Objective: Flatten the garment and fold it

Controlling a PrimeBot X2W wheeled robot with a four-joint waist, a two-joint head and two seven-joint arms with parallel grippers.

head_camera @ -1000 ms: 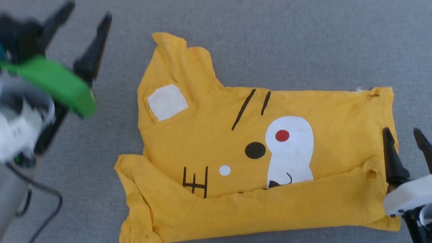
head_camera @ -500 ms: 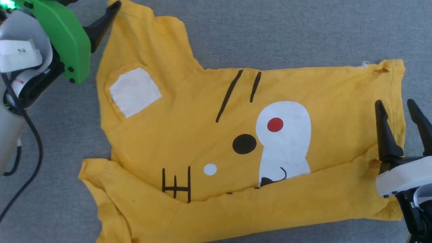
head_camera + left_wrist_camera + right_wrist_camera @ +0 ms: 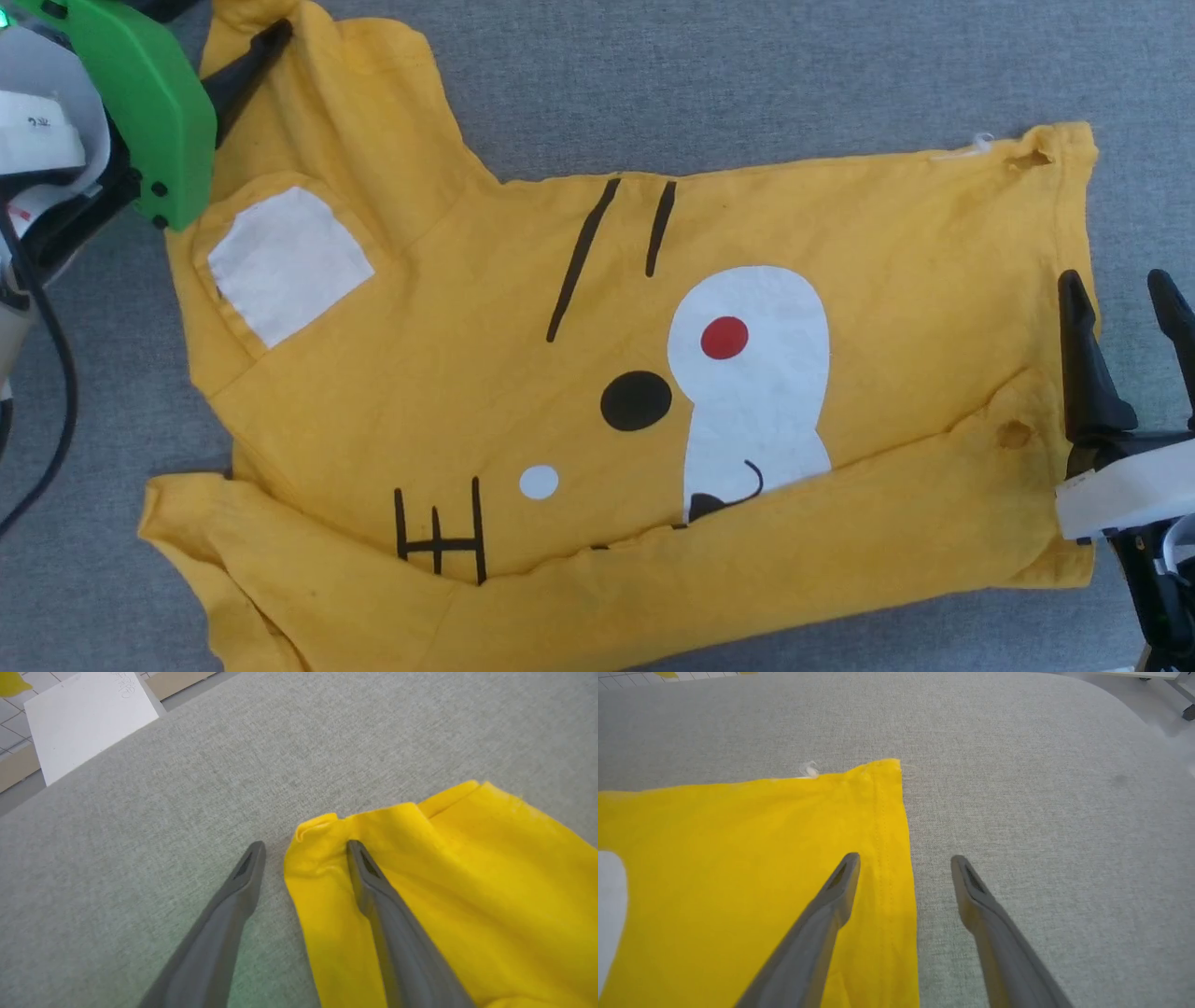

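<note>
Grey cloth surface point(image 3: 747, 75) carries the garment point(image 3: 523, 373), spread print-up across the middle. Its near edge is folded over, hiding the lower print, and its near-left corner is cut off by the head view's bottom edge. Left gripper point(image 3: 304, 843), jaws wide, straddles the far-left sleeve end; contact cannot be told. Right gripper point(image 3: 1113, 280), jaws wide, straddles the right hem, gripping nothing.

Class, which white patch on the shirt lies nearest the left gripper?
The squarish patch, close to the left gripper; the big oval and small dot sit mid-shirt.
</note>
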